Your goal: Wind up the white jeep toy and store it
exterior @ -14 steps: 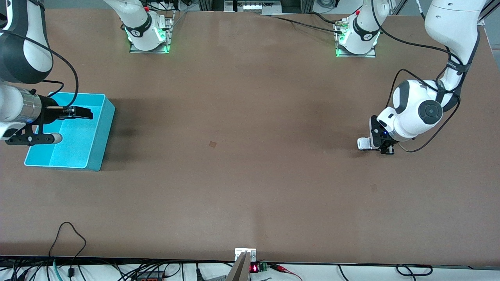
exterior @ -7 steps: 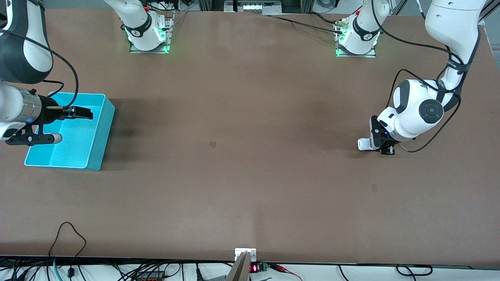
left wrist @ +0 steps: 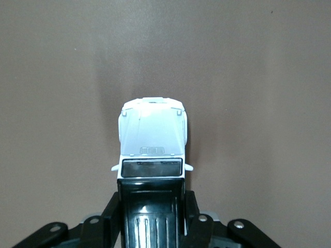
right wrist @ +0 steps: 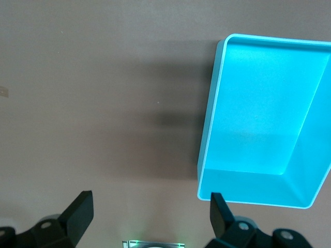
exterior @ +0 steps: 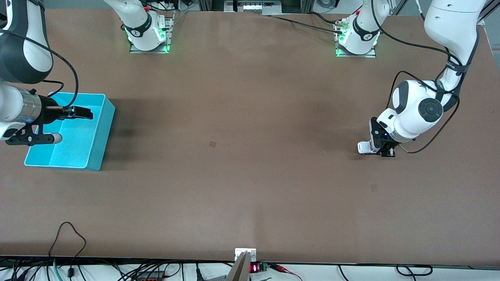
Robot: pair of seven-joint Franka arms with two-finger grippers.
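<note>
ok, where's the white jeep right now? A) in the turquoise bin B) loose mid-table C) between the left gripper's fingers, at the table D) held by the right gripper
C: the left wrist view shows the white jeep toy between the left gripper's fingers, low at the table.

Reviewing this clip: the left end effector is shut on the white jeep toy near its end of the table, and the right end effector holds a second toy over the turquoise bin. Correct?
Not quite. The right end effector is open and holds nothing over the turquoise bin; the right wrist view shows this. The left end effector is indeed shut on the white jeep toy.
</note>
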